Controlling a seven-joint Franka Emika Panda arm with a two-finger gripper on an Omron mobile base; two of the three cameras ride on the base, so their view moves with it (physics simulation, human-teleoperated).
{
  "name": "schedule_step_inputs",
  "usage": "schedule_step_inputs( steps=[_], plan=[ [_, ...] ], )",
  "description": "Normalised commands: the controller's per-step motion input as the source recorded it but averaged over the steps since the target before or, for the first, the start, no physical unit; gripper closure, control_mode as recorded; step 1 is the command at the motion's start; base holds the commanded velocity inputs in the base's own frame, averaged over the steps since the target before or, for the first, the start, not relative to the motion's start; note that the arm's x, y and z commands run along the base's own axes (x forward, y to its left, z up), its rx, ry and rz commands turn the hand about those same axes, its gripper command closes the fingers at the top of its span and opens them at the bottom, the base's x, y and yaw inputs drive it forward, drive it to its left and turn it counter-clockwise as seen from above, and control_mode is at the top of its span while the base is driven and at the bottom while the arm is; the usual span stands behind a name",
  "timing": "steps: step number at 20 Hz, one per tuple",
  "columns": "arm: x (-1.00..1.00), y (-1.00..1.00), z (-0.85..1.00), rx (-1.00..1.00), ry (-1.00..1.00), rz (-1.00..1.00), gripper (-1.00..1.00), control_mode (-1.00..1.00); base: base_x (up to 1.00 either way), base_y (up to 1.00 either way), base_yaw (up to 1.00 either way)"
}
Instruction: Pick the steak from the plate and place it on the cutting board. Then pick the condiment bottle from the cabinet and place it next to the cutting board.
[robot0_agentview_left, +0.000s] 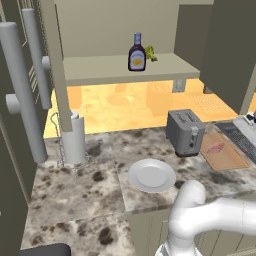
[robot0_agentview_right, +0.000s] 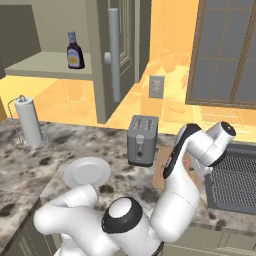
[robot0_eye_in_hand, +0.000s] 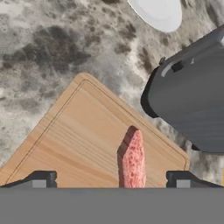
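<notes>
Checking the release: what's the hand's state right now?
Hand: open, holding nothing; the steak lies on the board between its fingers.

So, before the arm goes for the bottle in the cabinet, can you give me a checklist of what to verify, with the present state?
1. Steak lies on the cutting board: ok.
2. Plate has no meat on it: ok.
3. Fingers wide apart, gripping nothing: ok.
4. Condiment bottle upright on the cabinet shelf: ok.
5. Cabinet doors open, bottle exposed: ok.
6. Free counter next to the board for the bottle: ok toward the camera; the toaster crowds its other side.
</notes>
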Motion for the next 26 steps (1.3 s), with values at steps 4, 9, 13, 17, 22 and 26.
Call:
schedule_step_inputs(
  steps=[4, 9, 13, 17, 22, 26],
  plan=[
    [-0.74, 0.07, 0.00, 0.10, -0.15, -0.12, -1.00, -1.00, 0.00, 0.00, 0.00],
    [-0.82, 0.19, 0.00, 0.09, -0.17, -0.11, -1.00, -1.00, 0.00, 0.00, 0.00],
    [-0.78, 0.31, 0.00, 0.08, -0.10, -0.09, -1.00, -1.00, 0.00, 0.00, 0.00],
    [-0.71, 0.39, 0.00, 0.08, -0.05, -0.05, -1.00, -1.00, 0.00, 0.00, 0.00],
    [-0.71, 0.48, 0.00, 0.06, 0.00, -0.05, -1.00, -1.00, 0.00, 0.00, 0.00],
    [-0.52, 0.33, 0.00, 0.07, 0.06, -0.08, -1.00, -1.00, 0.00, 0.00, 0.00]
  ],
)
